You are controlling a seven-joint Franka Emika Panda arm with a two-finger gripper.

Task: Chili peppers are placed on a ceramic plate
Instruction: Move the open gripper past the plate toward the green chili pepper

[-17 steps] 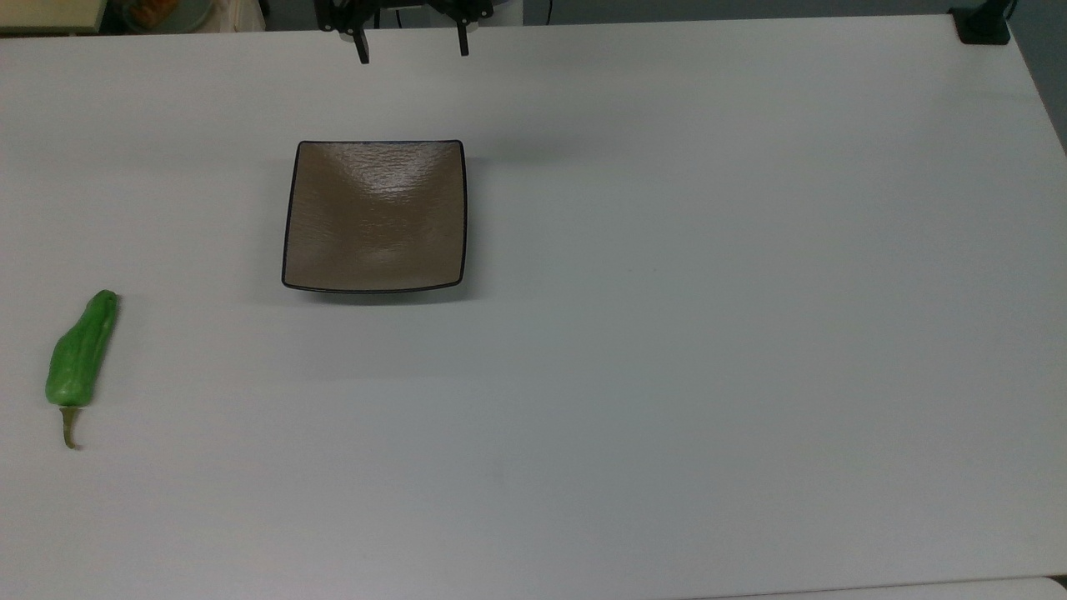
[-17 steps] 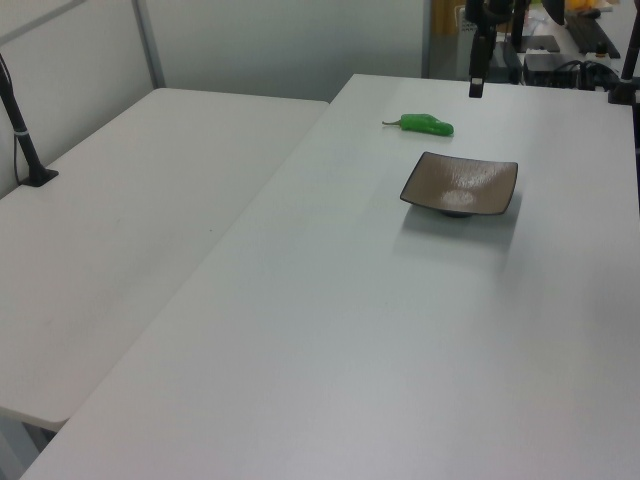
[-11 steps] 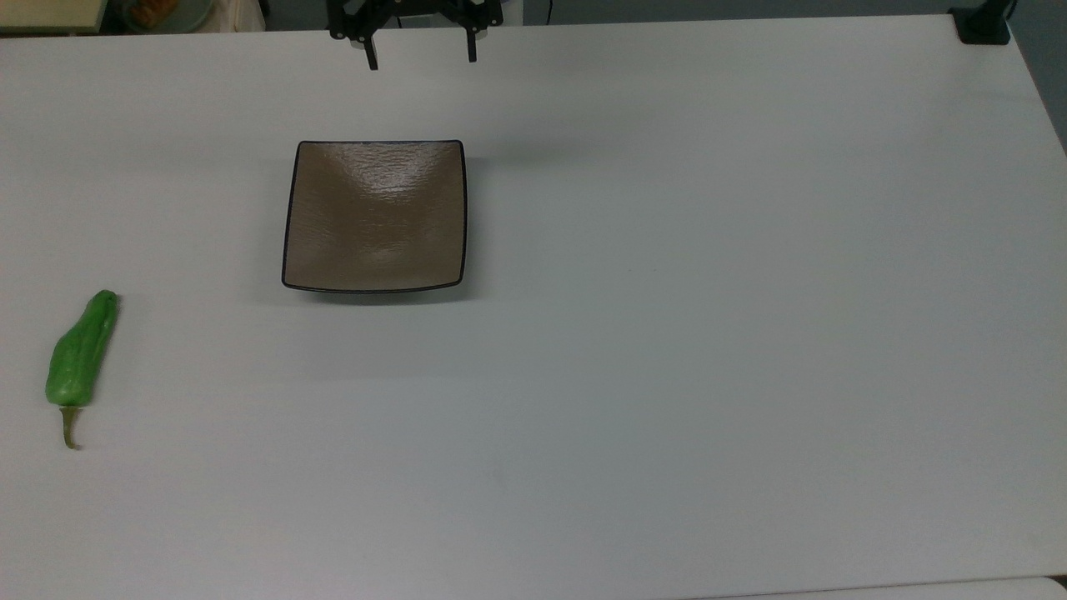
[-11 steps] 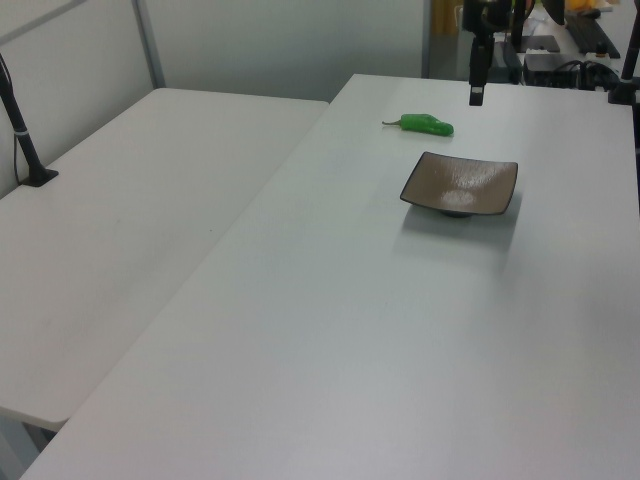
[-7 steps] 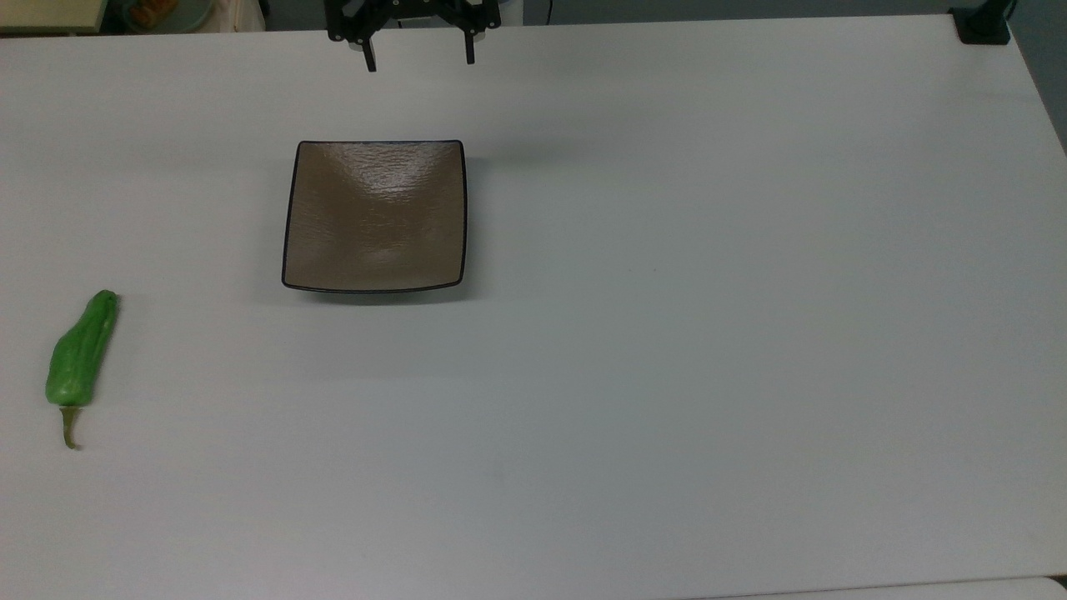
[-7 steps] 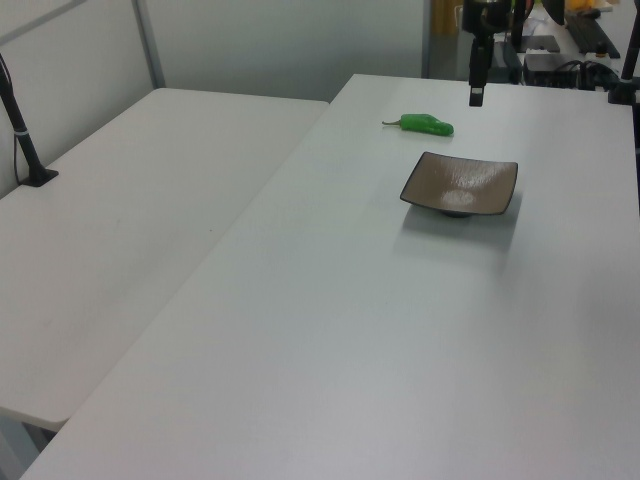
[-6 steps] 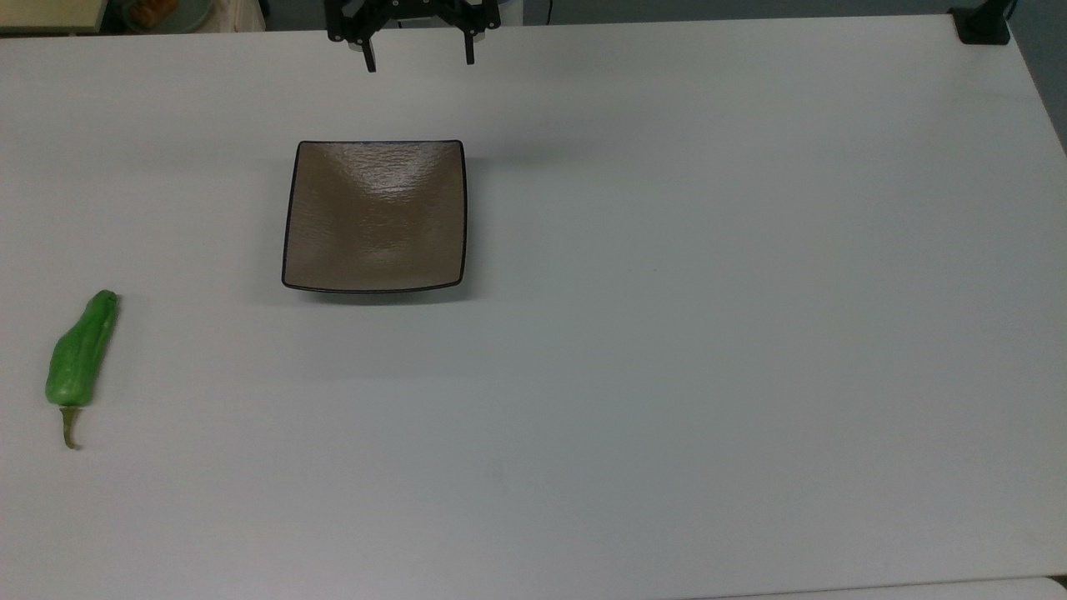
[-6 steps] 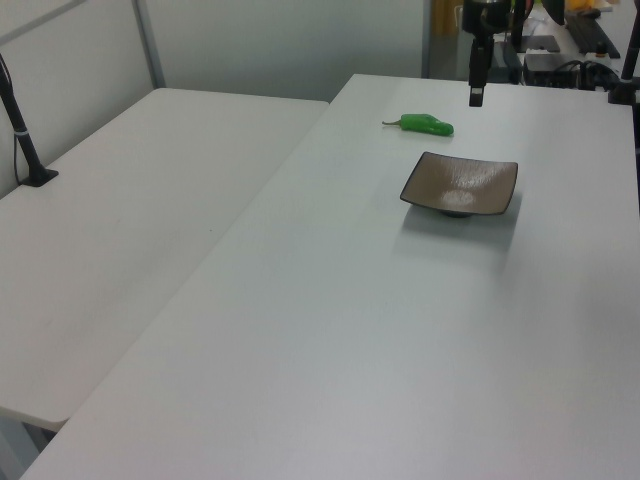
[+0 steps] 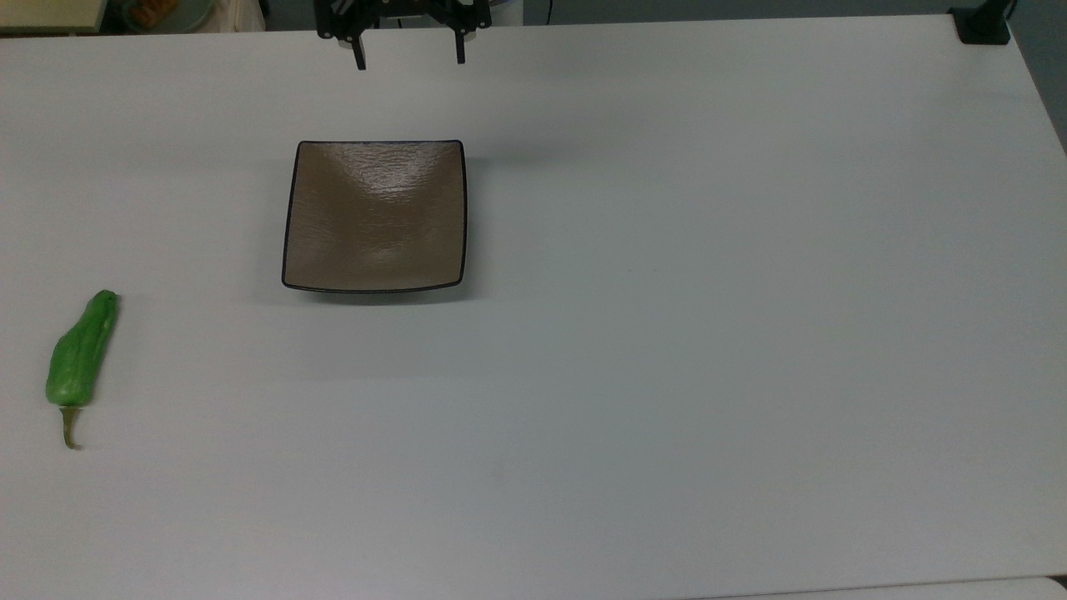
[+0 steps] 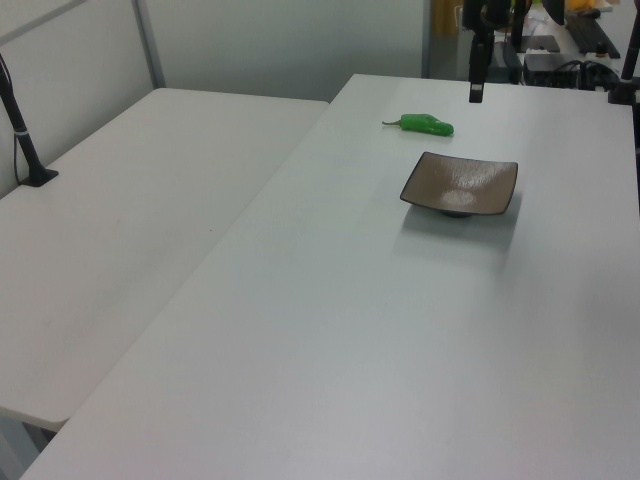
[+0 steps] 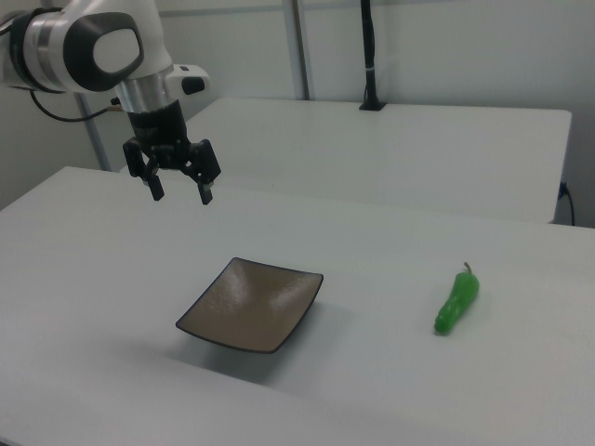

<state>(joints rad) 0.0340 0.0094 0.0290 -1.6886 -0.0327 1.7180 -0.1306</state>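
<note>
while the gripper (image 9: pixel 408 60) hangs in the air above the far edge of the white tabletop (image 9: pixel 667 333) in the top view, its jaws are spread wide and hold nothing. in the right view the gripper (image 11: pixel 181 195) points straight down from the white arm (image 11: pixel 93 42), up and back from the plate (image 11: pixel 251 304) and not touching it. in the left view it (image 10: pixel 476 95) sits near the top edge, beyond the plate (image 10: pixel 461 184).

the plate (image 9: pixel 375 217) is square, glossy brown with a thin dark rim, and it rests flat on the tabletop with nothing on it. the pepper (image 9: pixel 80 354) lies on the tabletop well apart from the plate, toward the top view's left and lower down, its stem pointing to the bottom of the picture. in the right view the pepper (image 11: pixel 456 302) is off to the right view's right of the plate, and in the left view the pepper (image 10: pixel 425 124) lies beyond the plate, slightly to the left view's left.

a second white table (image 10: pixel 120 230) stands alongside in the left view, with a black post (image 10: pixel 22 130) clamped at its edge.
</note>
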